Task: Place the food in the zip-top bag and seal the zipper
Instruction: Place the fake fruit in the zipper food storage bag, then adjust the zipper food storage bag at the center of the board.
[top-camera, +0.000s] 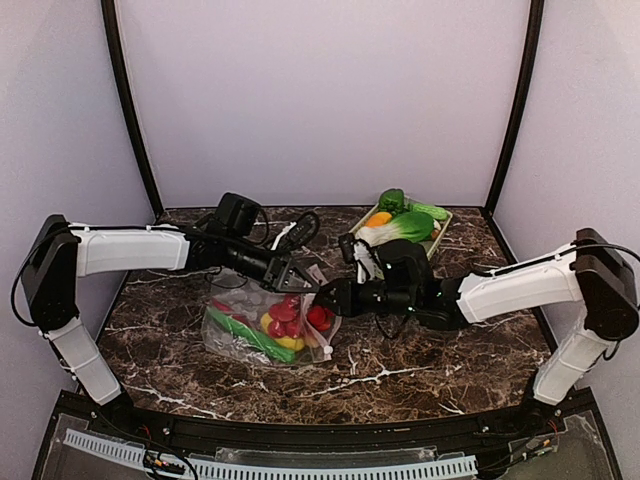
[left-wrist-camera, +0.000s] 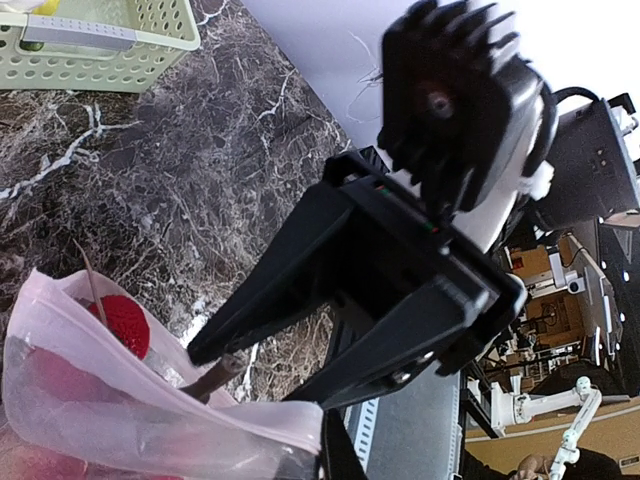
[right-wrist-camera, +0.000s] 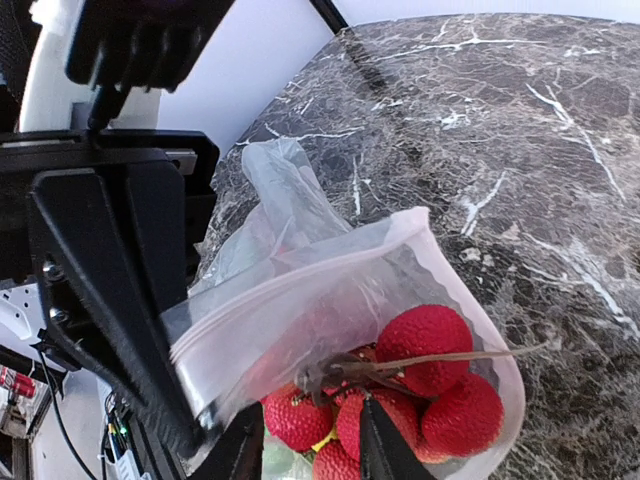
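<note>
Item: zip-top bag (top-camera: 250, 320), clear with pale dots, lying slumped on the dark marbled table (top-camera: 430, 360) just ahead of centre, between the two arms. Its mouth faces right, toward the right arm, and is propped open. Zipper (right-wrist-camera: 300, 283): pale pinkish strip along the mouth edge, unsealed, lifted at one end. Contents: a red tomato cluster (right-wrist-camera: 430, 340) just inside the mouth, with its thin brown stem (right-wrist-camera: 430, 357) lying across the top; a long green piece (top-camera: 245, 333) and a yellow piece (top-camera: 288, 343) deeper in the bag. Left gripper (top-camera: 293, 275): pinched fully closed on the bag's mouth edge, holding that end up off the table. Right gripper (top-camera: 325, 297): at the bag's mouth, jaws a narrow way apart and gripping nothing; in the left wrist view the stem end lies against one fingertip, and in the right wrist view the tomatoes sit just beyond the two tips. Pale green lattice basket (top-camera: 443, 228): at the far right of the table, well apart from the bag, holding a white-green bok choy (top-camera: 405, 228), an orange piece (top-camera: 378, 218) and further green items.
</note>
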